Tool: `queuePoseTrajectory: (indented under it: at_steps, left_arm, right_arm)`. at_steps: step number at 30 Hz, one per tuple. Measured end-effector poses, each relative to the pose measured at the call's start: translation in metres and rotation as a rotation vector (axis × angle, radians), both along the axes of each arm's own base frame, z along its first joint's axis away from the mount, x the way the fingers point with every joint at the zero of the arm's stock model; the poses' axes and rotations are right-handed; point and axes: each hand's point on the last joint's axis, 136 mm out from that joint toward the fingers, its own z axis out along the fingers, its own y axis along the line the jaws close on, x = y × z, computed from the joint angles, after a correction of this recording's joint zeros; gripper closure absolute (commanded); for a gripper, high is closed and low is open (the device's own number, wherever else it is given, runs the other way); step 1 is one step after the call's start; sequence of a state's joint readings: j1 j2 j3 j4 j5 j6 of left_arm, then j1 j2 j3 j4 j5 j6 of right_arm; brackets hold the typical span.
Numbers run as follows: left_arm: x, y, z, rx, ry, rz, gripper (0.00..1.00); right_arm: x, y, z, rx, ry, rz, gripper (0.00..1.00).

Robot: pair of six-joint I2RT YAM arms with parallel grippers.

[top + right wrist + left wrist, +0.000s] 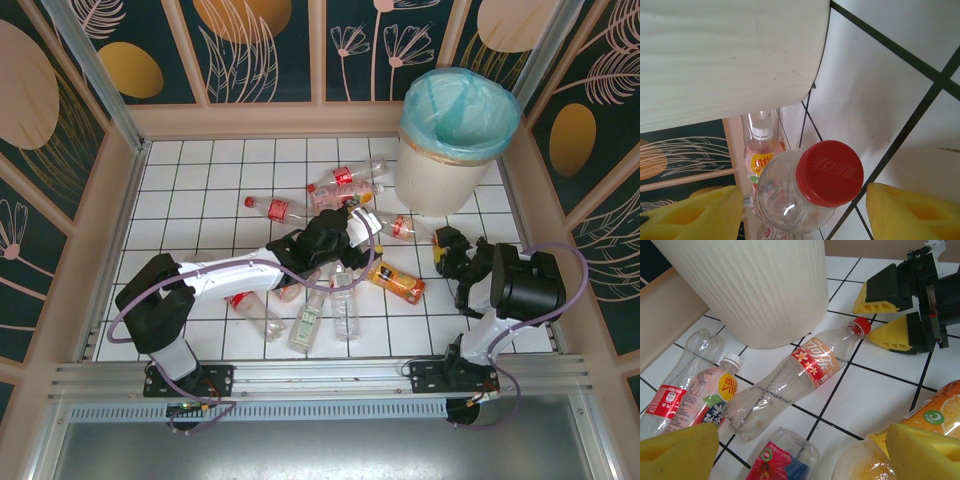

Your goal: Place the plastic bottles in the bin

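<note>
Fingers (695, 212) of the right tool (802, 210) apart, one on each side of the red cap (830, 172) of a clear bottle (790, 385), with a gap on both sides, so clamped on nothing yet. Left tool (800, 455) apart too, hanging over the heap of plastic bottles (345, 312) in the middle of the worktop (200, 170), holding nothing.

Clear bottle on its side on the white tiles, cap toward the right tool, body near the foot of the bin (440, 180). Bin upright at the far right corner, teal liner (460, 95) folded over the rim, mouth open. More bottles lying about to its left: a pink bottle (710, 395), an orange bottle (397, 282), several clear ones.

Handling, as a judgement: looks empty, so very light. Thin walls, likely to dent under a hard squeeze. Round and smooth, so prone to roll away or squirt out from between the pads. Best taken at the stiff neck just under the cap, or across the labelled waist, closing gently. Then a high lift to clear the tall rim.
</note>
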State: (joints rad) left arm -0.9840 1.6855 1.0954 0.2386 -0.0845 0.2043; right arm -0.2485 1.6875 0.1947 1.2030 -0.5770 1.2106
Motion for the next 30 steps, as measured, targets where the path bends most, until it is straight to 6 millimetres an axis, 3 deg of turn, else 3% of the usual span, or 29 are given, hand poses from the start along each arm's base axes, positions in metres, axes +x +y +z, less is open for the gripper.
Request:
queuePoseTrajectory:
  at_steps: [30]
  left_arm:
    - [-0.001, 0.003, -0.006, 0.012, 0.012, 0.009, 0.13]
  right_arm:
    - [0.017, -0.003, 0.002, 0.050, -0.014, -0.036, 0.33]
